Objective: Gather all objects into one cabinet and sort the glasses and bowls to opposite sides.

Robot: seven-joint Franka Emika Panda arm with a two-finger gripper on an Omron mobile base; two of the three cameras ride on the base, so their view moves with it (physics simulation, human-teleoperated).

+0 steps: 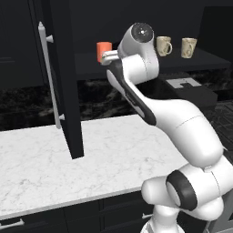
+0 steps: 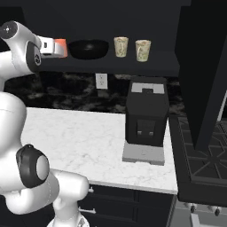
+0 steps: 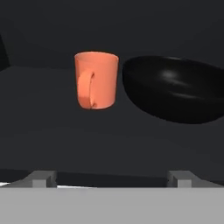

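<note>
The orange cup (image 3: 96, 80) stands upright on the dark shelf of the black cabinet (image 1: 136, 66), at about eleven o'clock from the middle of the hand view. It is a plain, matte, straight-sided cup, slightly rounded at its base, and from this side it shows a small loop handle facing the camera. Just beside it at three o'clock sits the black bowl (image 3: 175, 89) — wide, shallow and glossy, with a soft highlight across its curved wall, far wider than the cup; whether the two touch I cannot tell.

The gripper (image 3: 112, 178) points straight at the shelf with its jaws spread wide apart, holding nothing; the two grey finger tips (image 3: 41, 178) rise at the bottom of the hand view, one to each side, short of the cup and the bowl.

In the right base view the row on the shelf reads from nine o'clock toward three: orange cup (image 2: 60, 48), black bowl (image 2: 88, 48), then two cream mugs (image 2: 121, 46) (image 2: 142, 50), speckled and upright, standing near each other but apart. In the left base view the cup (image 1: 104, 52) shows at the left of the arm's wrist, with the mugs (image 1: 163, 45) (image 1: 188, 47) to the right, handles visible.

The open cabinet door (image 1: 61, 77) hangs at the left, edge-on, with its long silver bar handle (image 1: 49, 77). Below lies a white marble counter (image 1: 54, 168), and a black coffee machine (image 2: 146, 117) stands on it.
</note>
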